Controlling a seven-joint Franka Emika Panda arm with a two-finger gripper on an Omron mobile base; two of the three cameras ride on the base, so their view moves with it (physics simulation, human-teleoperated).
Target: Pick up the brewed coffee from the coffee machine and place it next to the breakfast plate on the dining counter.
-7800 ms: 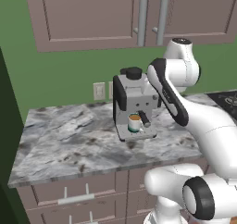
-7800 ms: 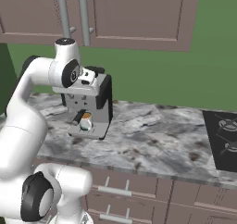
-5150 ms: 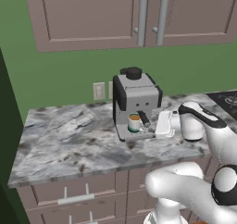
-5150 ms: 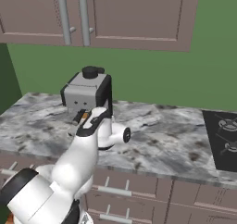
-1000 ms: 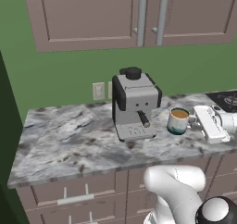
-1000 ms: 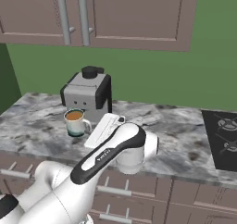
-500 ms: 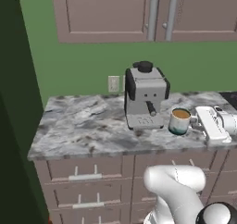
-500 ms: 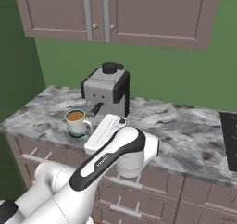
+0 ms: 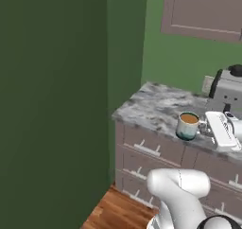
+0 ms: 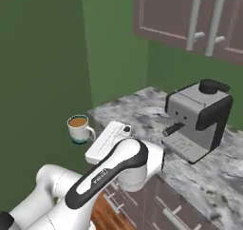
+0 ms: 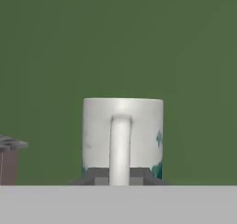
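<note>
Green wall (image 9: 52, 81) is seen across the left, meeting a lighter green back wall (image 9: 184, 57) at a corner. Brown upper cabinets (image 10: 190, 15) with grey bar handles (image 10: 218, 17) are mounted above. A grey-white veined marble worktop (image 9: 151, 105) is carried on brown drawer fronts (image 9: 142, 152) with pale bar pulls. A white wall outlet (image 9: 207, 83) is set on the back wall. Reddish wood plank floor (image 9: 118, 214) is visible below. Lighting is even, with no hard shadows cast.
</note>
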